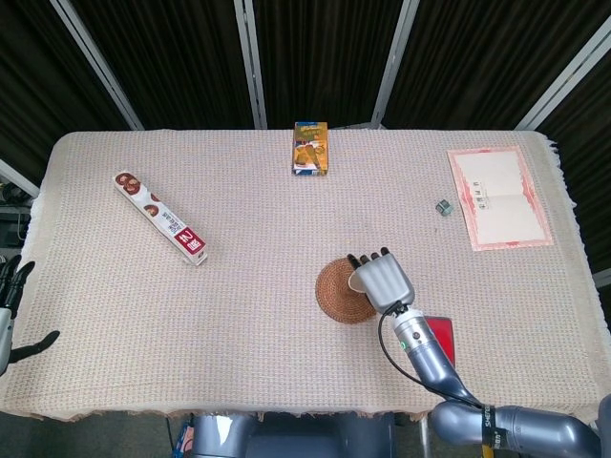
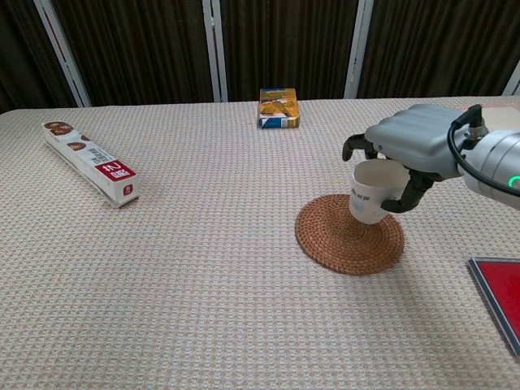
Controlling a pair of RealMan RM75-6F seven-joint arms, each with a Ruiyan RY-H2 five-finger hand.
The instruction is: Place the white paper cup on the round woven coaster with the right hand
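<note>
Two hands are yours to watch: your left hand (image 1: 11, 291) sits off the table at the lower left edge of the head view, fingers apart and holding nothing. At the lower right of the chest view lies a red card (image 2: 497, 292). Toward center right, your right hand (image 2: 410, 146) grasps the white paper cup (image 2: 370, 192) from the side; the cup is tilted over the round woven coaster (image 2: 349, 234), base at its far part. Farther back, a long box (image 2: 89, 161) lies left, a small snack box (image 2: 278, 108) top center.
</note>
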